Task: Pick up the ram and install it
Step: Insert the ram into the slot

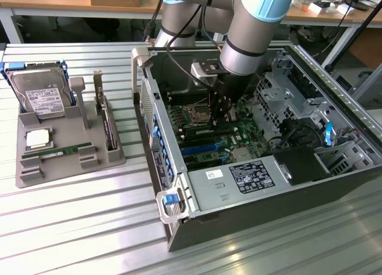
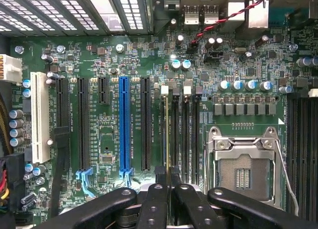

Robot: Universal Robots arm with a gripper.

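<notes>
Pincer (image 2: 166, 189) clenched on the ram (image 2: 166, 134) over a motherboard (image 2: 109, 139) memory slot; slight tilt could jam or bend it

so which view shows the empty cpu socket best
The wrist view: the cpu socket is seen close and face-on, with its metal frame, lever and contact field plain. The exterior view shows it as a small square on the board, beside the end effector.

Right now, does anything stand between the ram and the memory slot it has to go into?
Nothing visible does. The claw is shut on the ram, which stands edge-on right along its slot, beside the neighbouring slots.
</notes>
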